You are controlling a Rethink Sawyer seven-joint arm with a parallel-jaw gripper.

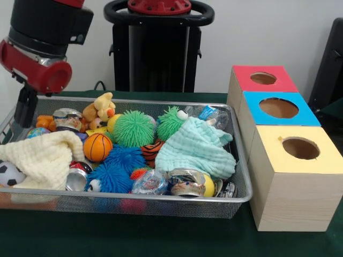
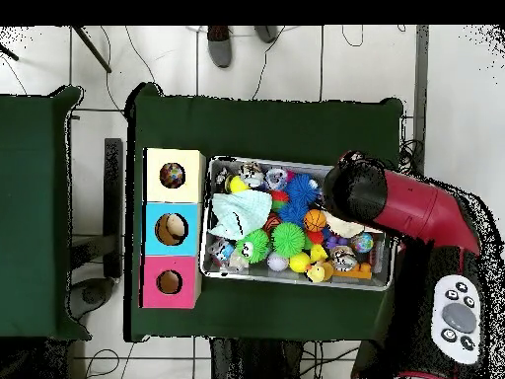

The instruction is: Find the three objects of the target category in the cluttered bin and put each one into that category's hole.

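Note:
A wire mesh bin (image 1: 161, 198) holds several toys, cans and cloths. Among them are an orange basketball (image 1: 97, 147), a green spiky ball (image 1: 134, 128), a blue spiky ball (image 1: 124, 157), a soccer ball (image 1: 9, 173), a plush duck (image 1: 100, 110) and cans (image 1: 186, 182). Beside the bin stand a red box (image 1: 262, 78), a blue box (image 1: 278, 108) and a yellow box (image 1: 300, 148), each with a round hole. In the overhead view a small ball shows inside the yellow box's hole (image 2: 172, 176). My gripper (image 1: 25, 108) hangs over the bin's left end; it is closed and empty.
A cream cloth (image 1: 45, 158) covers the bin's left front, and a mint cloth (image 1: 197, 148) lies right of the middle. In the overhead view the red arm (image 2: 414, 207) covers the bin's right end (image 2: 393, 266). A green cloth covers the table (image 1: 161, 235).

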